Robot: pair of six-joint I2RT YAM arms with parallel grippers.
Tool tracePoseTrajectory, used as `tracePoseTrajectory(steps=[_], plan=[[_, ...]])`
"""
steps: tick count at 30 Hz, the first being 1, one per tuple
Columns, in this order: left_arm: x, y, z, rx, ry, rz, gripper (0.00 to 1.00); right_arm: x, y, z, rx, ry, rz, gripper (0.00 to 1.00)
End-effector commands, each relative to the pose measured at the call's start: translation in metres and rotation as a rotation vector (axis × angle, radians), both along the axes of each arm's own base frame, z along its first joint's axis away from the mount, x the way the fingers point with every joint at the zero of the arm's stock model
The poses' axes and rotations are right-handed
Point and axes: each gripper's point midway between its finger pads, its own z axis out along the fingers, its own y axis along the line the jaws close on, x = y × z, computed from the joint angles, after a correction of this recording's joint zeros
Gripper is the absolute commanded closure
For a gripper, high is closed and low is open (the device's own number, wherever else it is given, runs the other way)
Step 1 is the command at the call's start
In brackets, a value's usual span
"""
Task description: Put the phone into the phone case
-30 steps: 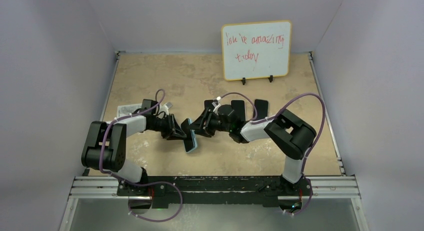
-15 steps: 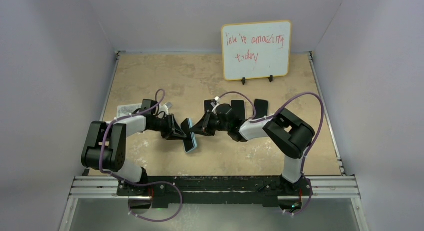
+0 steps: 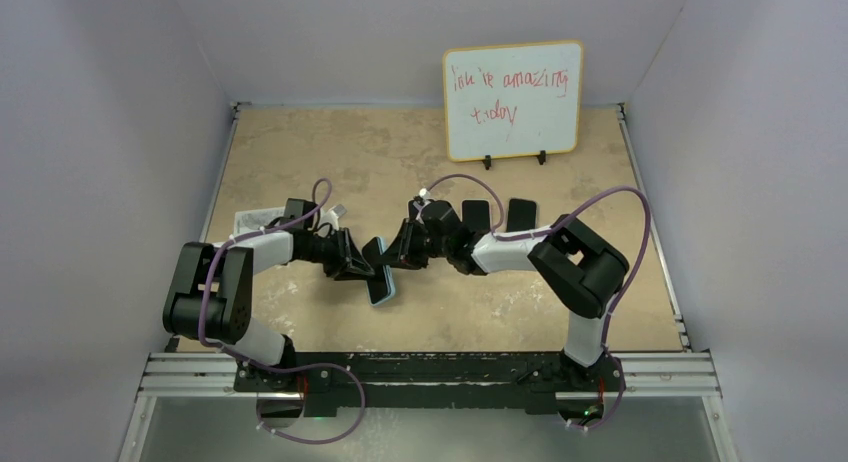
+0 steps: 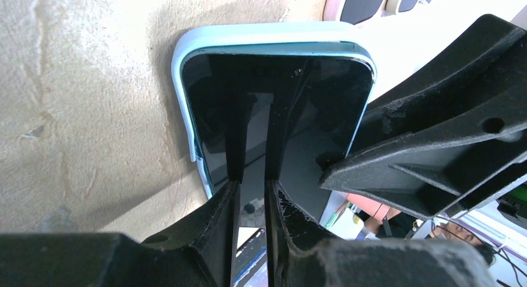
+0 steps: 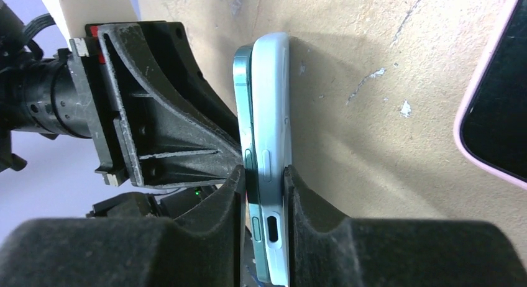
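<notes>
In the top view the right arm's wrist has turned slightly, while the phone (image 3: 379, 280) and the left gripper (image 3: 362, 267) have kept their place at the centre. The right gripper (image 5: 264, 187) is clenched across the phone and the phone case (image 5: 273, 100) together. The left jaws are nearly closed on nothing, tips against the screen. The phone's edge seems to stand proud of the case, so seating looks unfinished.

Beige mottled table (image 3: 300, 152), enclosed by pale lavender walls (image 3: 100, 132), whiteboard (image 3: 513, 100) propped at the far edge, evenly lit
</notes>
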Motion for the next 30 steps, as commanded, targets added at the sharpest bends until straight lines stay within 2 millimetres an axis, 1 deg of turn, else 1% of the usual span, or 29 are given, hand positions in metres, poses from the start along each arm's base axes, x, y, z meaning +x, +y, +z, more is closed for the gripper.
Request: tracePoseTrajectory(steps=[1, 4, 5, 9, 11, 12, 14, 15, 17, 18, 19, 21, 24, 25, 28, 30], plan=[[0.003, -0.005, 0.004, -0.011, -0.033, -0.012, 0.76, 0.0, 0.017, 0.031, 0.039, -0.086, 0.041, 0.84], [0.002, -0.004, 0.004, -0.003, -0.032, -0.011, 0.74, 0.001, 0.013, 0.03, 0.005, -0.105, 0.033, 0.98], [0.002, -0.003, 0.004, 0.0, -0.031, -0.01, 0.72, 0.002, 0.012, 0.03, -0.001, -0.112, 0.03, 1.0], [0.002, -0.002, 0.003, 0.014, -0.03, -0.008, 0.7, 0.003, 0.011, 0.034, -0.008, -0.129, 0.032, 1.0], [0.002, -0.001, 0.004, 0.015, -0.032, -0.009, 0.7, 0.003, 0.013, 0.036, -0.003, -0.131, 0.036, 0.93], [0.002, -0.001, 0.004, 0.014, -0.031, -0.01, 0.7, 0.003, 0.012, 0.036, -0.003, -0.131, 0.035, 0.93], [0.003, -0.002, 0.009, 0.014, -0.041, -0.011, 0.7, 0.001, 0.011, 0.036, -0.006, -0.132, 0.045, 1.0], [0.005, -0.002, 0.013, 0.012, -0.053, -0.015, 0.69, -0.003, 0.01, 0.036, -0.005, -0.116, 0.056, 1.0], [0.01, -0.001, 0.026, 0.019, -0.091, -0.02, 0.64, 0.0, 0.003, 0.043, 0.0, -0.131, 0.035, 1.0], [0.013, -0.001, 0.033, 0.023, -0.114, -0.024, 0.59, 0.002, -0.001, 0.048, 0.005, -0.145, 0.025, 1.0], [0.017, -0.001, 0.041, 0.024, -0.138, -0.027, 0.5, 0.004, -0.004, 0.055, 0.012, -0.163, 0.017, 1.0], [0.023, -0.002, 0.059, 0.012, -0.193, -0.034, 0.38, 0.006, -0.012, 0.069, 0.022, -0.184, 0.014, 1.0], [0.028, -0.008, 0.088, -0.041, -0.269, -0.054, 0.24, 0.004, -0.023, 0.096, 0.087, -0.223, 0.025, 1.0], [0.029, -0.011, 0.097, -0.063, -0.287, -0.065, 0.22, 0.003, -0.028, 0.108, 0.112, -0.241, 0.016, 1.0], [0.028, -0.017, 0.115, -0.124, -0.328, -0.103, 0.15, 0.0, -0.044, 0.127, 0.15, -0.27, -0.016, 1.0], [0.027, -0.022, 0.128, -0.183, -0.363, -0.13, 0.14, -0.001, -0.052, 0.142, 0.197, -0.291, -0.042, 1.0]])
